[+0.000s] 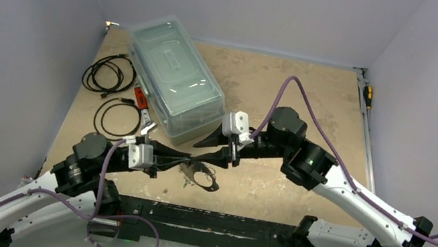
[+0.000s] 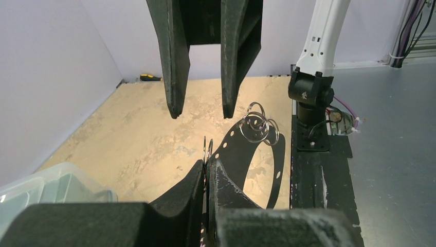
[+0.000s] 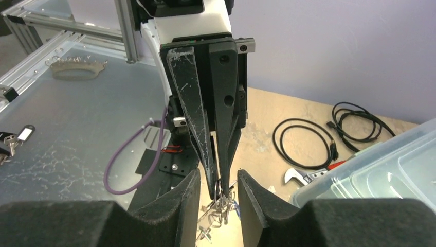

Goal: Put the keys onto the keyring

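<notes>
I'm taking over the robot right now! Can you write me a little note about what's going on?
Left pincer: shut on the keyring, pinching one small ring.
Right pincer: open, holding nothing, facing that ring.
Keys: a blurry bunch below both pincers; can't tell if any is threaded on.
Done: keyring gripped.
Left: pick up the keys and thread them on.
</notes>
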Action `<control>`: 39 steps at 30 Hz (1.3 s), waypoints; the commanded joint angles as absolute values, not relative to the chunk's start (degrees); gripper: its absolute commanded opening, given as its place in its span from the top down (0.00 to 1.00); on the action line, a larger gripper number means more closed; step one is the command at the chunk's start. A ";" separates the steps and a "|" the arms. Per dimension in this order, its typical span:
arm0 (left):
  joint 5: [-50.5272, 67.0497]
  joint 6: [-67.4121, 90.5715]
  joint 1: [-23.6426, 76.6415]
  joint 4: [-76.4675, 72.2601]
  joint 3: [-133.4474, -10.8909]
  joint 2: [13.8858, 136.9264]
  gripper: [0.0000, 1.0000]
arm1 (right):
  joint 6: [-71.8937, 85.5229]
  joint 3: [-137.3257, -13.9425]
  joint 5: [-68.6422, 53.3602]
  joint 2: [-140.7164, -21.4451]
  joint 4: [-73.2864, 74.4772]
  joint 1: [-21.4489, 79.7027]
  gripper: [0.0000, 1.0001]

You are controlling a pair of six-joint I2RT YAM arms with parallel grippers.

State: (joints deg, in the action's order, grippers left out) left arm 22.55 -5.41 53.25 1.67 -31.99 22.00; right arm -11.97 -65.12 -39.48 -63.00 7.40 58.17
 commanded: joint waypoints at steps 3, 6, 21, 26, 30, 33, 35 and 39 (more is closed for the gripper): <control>23.36 -4.57 53.00 -0.37 -34.48 23.16 1.00 | -15.60 -71.07 -38.55 -65.24 16.68 58.45 0.66; 23.24 -4.42 53.00 -0.44 -34.39 23.03 1.00 | -15.73 -72.07 -38.56 -65.85 18.02 58.45 0.65; 23.27 -4.26 53.00 -0.44 -34.41 23.53 1.00 | -16.11 -72.41 -39.28 -68.53 19.68 58.45 0.74; 23.24 -4.31 53.00 -0.44 -34.38 23.73 1.00 | -16.26 -72.09 -39.85 -68.64 19.28 58.45 0.86; 23.20 -4.30 53.00 -0.35 -34.39 23.88 1.00 | -16.41 -71.66 -40.29 -68.73 18.83 58.45 1.00; 23.03 -4.39 53.00 -0.27 -34.51 23.91 1.00 | -16.50 -71.31 -40.19 -68.57 18.73 58.45 1.00; 22.86 -4.53 53.00 -0.20 -34.45 23.78 1.00 | -16.82 -70.79 -39.81 -68.16 18.30 58.45 1.00; 22.68 -4.74 53.00 -0.26 -34.33 22.88 0.96 | -16.53 -69.27 -39.38 -67.36 15.96 58.45 1.00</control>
State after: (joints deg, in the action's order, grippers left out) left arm 22.68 -5.13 53.25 2.70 -32.03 23.66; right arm -16.16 -70.02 -39.55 -68.62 19.64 58.17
